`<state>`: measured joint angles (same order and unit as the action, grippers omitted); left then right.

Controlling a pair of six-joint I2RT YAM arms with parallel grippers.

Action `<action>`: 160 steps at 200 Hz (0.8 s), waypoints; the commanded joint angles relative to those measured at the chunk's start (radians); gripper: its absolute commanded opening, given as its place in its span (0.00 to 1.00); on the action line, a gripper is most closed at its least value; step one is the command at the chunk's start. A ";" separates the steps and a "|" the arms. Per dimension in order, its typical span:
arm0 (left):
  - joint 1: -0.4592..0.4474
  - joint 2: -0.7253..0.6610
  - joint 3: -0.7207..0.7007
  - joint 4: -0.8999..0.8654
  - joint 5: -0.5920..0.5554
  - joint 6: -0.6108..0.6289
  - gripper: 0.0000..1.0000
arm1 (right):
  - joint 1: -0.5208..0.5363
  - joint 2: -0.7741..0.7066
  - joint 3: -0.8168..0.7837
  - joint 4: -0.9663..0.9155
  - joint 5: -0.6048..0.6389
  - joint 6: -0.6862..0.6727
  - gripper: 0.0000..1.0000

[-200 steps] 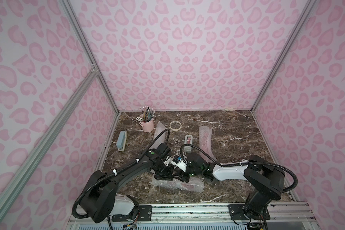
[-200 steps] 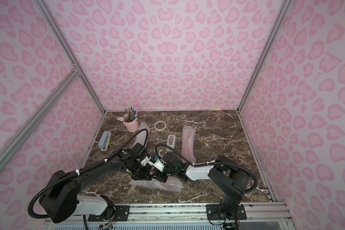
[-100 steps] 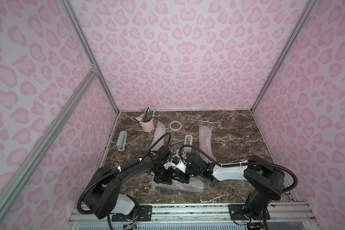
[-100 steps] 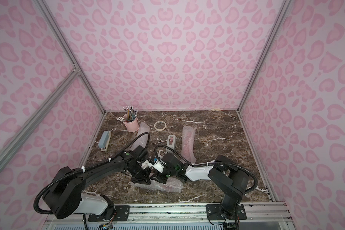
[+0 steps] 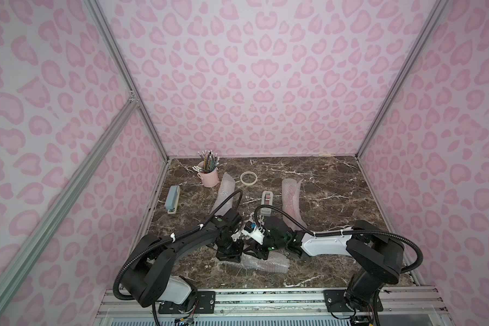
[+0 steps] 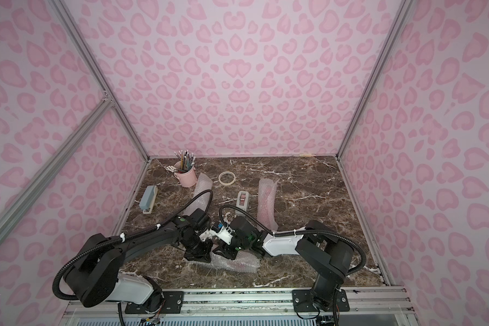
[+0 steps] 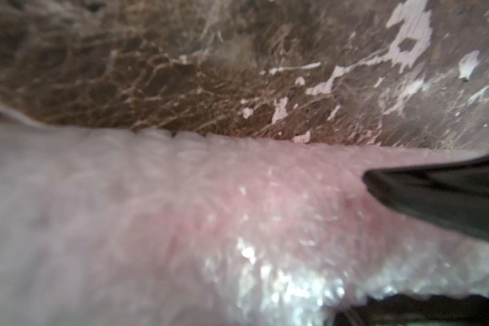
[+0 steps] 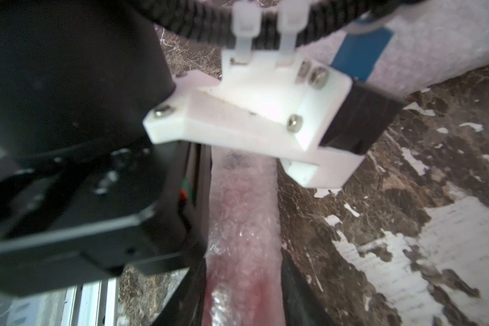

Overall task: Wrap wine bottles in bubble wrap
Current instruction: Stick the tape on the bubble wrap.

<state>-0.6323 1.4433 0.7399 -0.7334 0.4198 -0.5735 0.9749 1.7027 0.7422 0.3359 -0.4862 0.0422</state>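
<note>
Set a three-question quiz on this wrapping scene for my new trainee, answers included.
1. True or false: the right gripper has its fingers on either side of the wrapped bottle.
2. Multiple choice: how many other bubble wrap rolls lie farther back on the table? A one, B two, C four.
3. Fill in: the pink cup holds ____.
Key: 1 true; 2 B; 3 pencils.
</note>
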 commanded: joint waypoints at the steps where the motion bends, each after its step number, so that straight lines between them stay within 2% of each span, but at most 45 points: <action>1: 0.000 -0.013 -0.029 0.066 -0.026 -0.039 0.06 | -0.006 0.009 -0.010 -0.180 0.065 -0.009 0.45; 36: 0.001 -0.021 -0.047 0.092 -0.074 -0.067 0.07 | -0.006 0.010 -0.003 -0.189 0.064 0.007 0.46; 90: 0.000 -0.028 -0.028 0.088 -0.141 -0.078 0.07 | -0.021 -0.105 0.040 -0.266 0.058 -0.015 0.70; 132: 0.000 -0.050 -0.017 0.065 -0.151 -0.066 0.09 | -0.023 -0.021 0.120 -0.335 -0.012 0.022 0.78; 160: 0.000 -0.105 0.002 -0.011 -0.183 -0.046 0.15 | -0.022 0.042 0.165 -0.344 -0.070 0.072 0.81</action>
<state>-0.6338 1.3735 0.7208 -0.6777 0.2817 -0.6445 0.9527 1.7054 0.8845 0.0227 -0.4915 0.0696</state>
